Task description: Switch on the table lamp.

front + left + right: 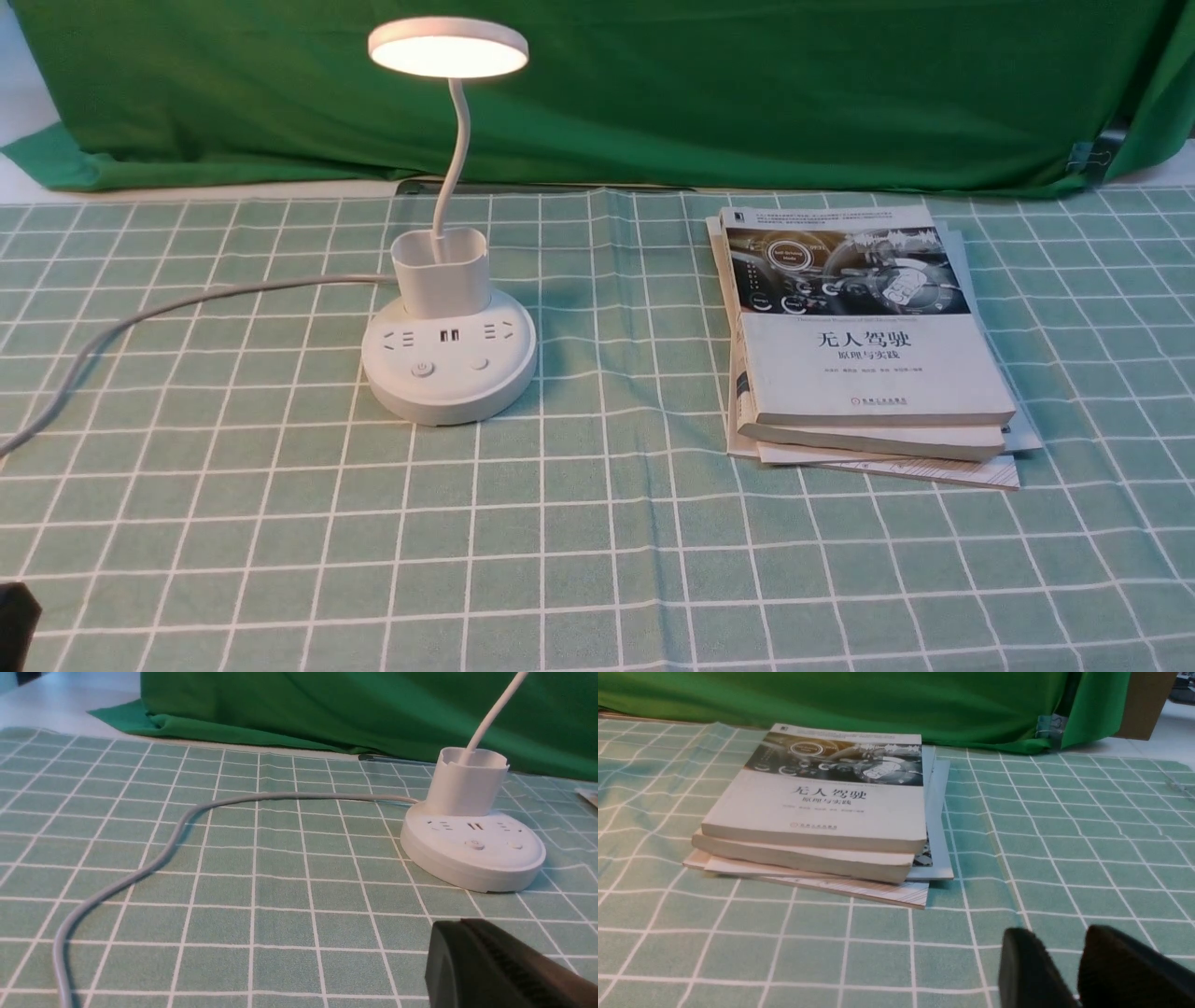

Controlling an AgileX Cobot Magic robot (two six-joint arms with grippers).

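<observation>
The white table lamp [448, 373] stands left of centre on the checked cloth, and its round disc head [448, 47] glows. A thin gooseneck [456, 159] rises from the cup-shaped holder [441, 271]. Two buttons [423, 370] sit on the base front, below the sockets. In the left wrist view the base [472, 858] lies ahead of my left gripper [462, 924], whose black fingers are pressed together and hold nothing, well short of the lamp. My right gripper [1057, 938] hovers over bare cloth near the books with a narrow gap between its fingers, holding nothing.
A stack of books [868, 345] lies right of the lamp, and shows in the right wrist view as the books [817, 812]. The lamp's grey cord [187, 303] snakes left across the cloth toward the table edge. A green backdrop [747, 84] hangs behind.
</observation>
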